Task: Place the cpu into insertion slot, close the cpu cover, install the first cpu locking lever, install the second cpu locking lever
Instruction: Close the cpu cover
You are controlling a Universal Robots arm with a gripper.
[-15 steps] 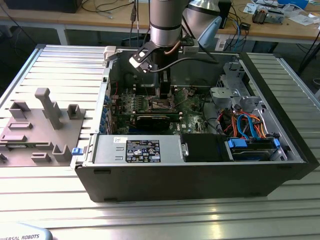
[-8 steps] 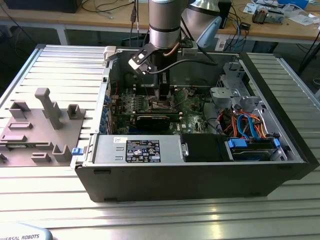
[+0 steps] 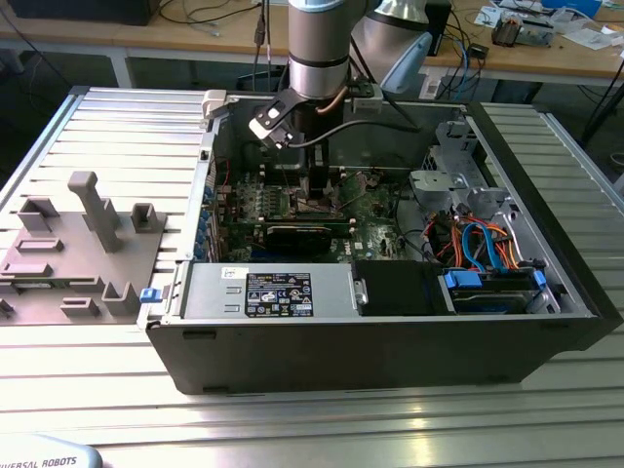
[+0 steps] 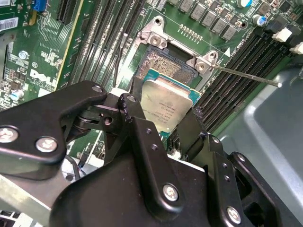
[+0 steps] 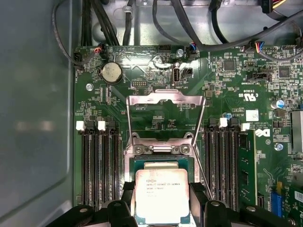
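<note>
**Item: chip placement, open computer case.**

- **Setting.** The case (image 3: 390,341) lies on its side on a ribbed metal table (image 3: 292,429). The arm (image 3: 317,49) reaches straight down into it, over the green board (image 5: 227,85).
- **Gripper** (image 4: 165,113). It is closed on the chip. Two black fingers (image 4: 135,101) press on opposite edges, and the jaws stand only as far apart as the chip is wide. Nothing else is in its hold.
- **Chip** (image 5: 162,196). It is flat and square, silver face up, and held level between the fingers. It appears to sit above the board, not seated.
- **Socket** (image 4: 163,64). The dark pin field is uncovered and empty. In both wrist views it lies just beyond the chip's far edge, partly overlapped by it. Judged from this, the chip is close over the socket, so the remaining travel is short, mainly straight down.
- **Alignment.** The chip's edges run parallel to the socket's metal rim, with no visible twist between them.
- **Cover** (image 5: 165,96). The thin silver frame is swung open on the far side of the socket, clear of the chip, and the board shows through its window.
- **Levers** (image 4: 246,75). Two thin rods stand released, each angled away from a socket corner.
- **Surroundings.** Long black memory slots (image 5: 99,165) flank the socket on both sides, near the fingers.
</note>
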